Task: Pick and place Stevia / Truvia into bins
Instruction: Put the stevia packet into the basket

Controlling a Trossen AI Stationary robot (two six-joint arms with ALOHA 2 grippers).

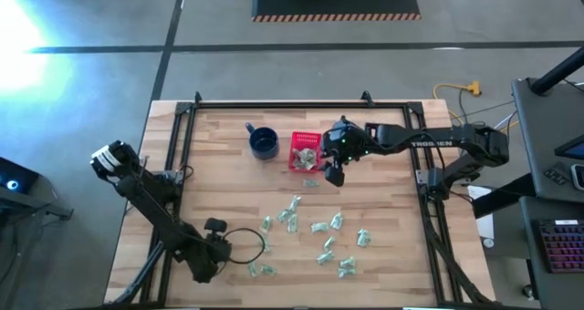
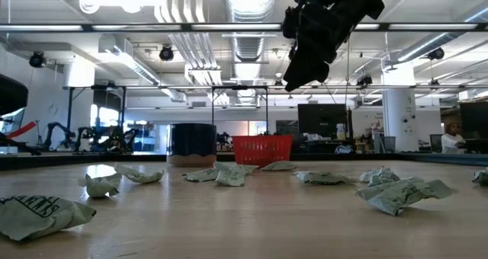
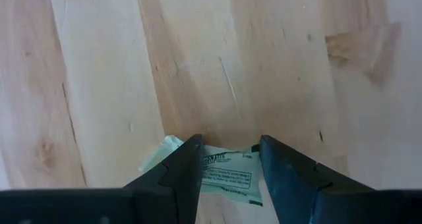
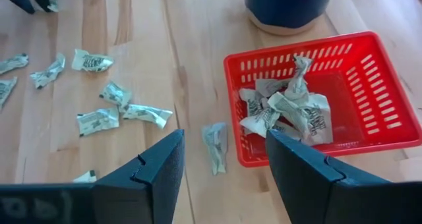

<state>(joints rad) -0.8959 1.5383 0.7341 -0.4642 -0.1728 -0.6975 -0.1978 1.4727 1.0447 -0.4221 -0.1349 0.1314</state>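
Several crumpled green-and-white Stevia sachets (image 1: pixel 319 242) lie scattered over the wooden table, and more fill the red basket (image 1: pixel 294 144) at the far middle. My left gripper (image 1: pixel 224 263) is down near the table's front left and open. One sachet (image 3: pixel 227 174) lies flat on the wood between its fingers (image 3: pixel 188 165). My right gripper (image 1: pixel 333 175) hangs open in the air just right of the basket (image 4: pixel 389 99). Far below it, one sachet (image 4: pixel 215 145) lies on the table beside the basket's near wall. My left gripper points steeply down with one finger on each side of a sachet (image 3: pixel 227 174) that lies on the table. The sachet's ends run behind both fingers. Whether the fingers touch it, I cannot tell.
A dark blue mug (image 1: pixel 264 142) stands just left of the basket. A black metal frame (image 1: pixel 274 105) runs around the table's edges. A black cable loop (image 1: pixel 248 246) lies beside my left arm. Bare wood lies between the basket and the scattered sachets.
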